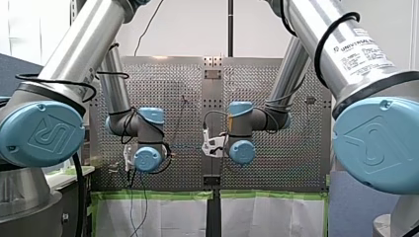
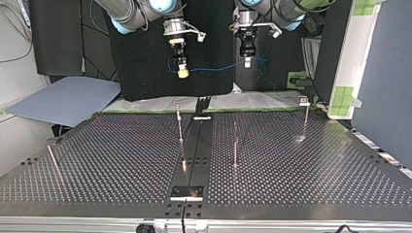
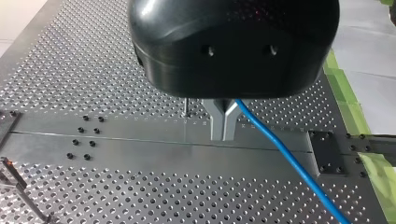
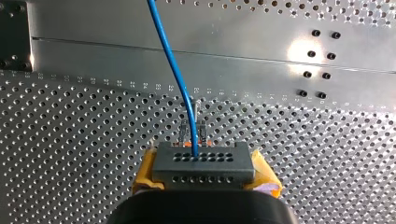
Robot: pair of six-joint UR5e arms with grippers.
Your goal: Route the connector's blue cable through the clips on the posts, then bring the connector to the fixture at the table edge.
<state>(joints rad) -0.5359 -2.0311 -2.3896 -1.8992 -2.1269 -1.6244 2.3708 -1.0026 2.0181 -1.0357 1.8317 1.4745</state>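
Top view. Item one: our right claw [image 2: 182, 72], raised well above the silver perforated metal table [image 2: 107, 160]. In the right wrist view we found it clenched on the small grey rectangular hole-studded connector [image 4: 203, 161], with a yellow pad [image 4: 145, 170] at each flank. The thin blue cable [image 4: 173, 60] ran from the connector's face, straight ahead of that claw.

Item two: our left claw [image 3: 223, 133], black with bare metal fingers [image 3: 217, 116], tips pressed together. The cable emerged at the fingers' side, and we judged it pinched between them. The two claws hung level, side by side, with the cable sagging slightly between them.

Item three: slim upright metal posts [image 2: 180, 124], far beneath both claws. Their clips were too small to make out, and no cable touched them.

Item four: small dark plate fixture [image 2: 187, 192] at the table edge, farther from the claws than the posts.

Step, as we judged it: cable lifted and spanned, routing not yet begun. The next move called for lowering both claws together, keeping the span taut, and laying it into the first clip.
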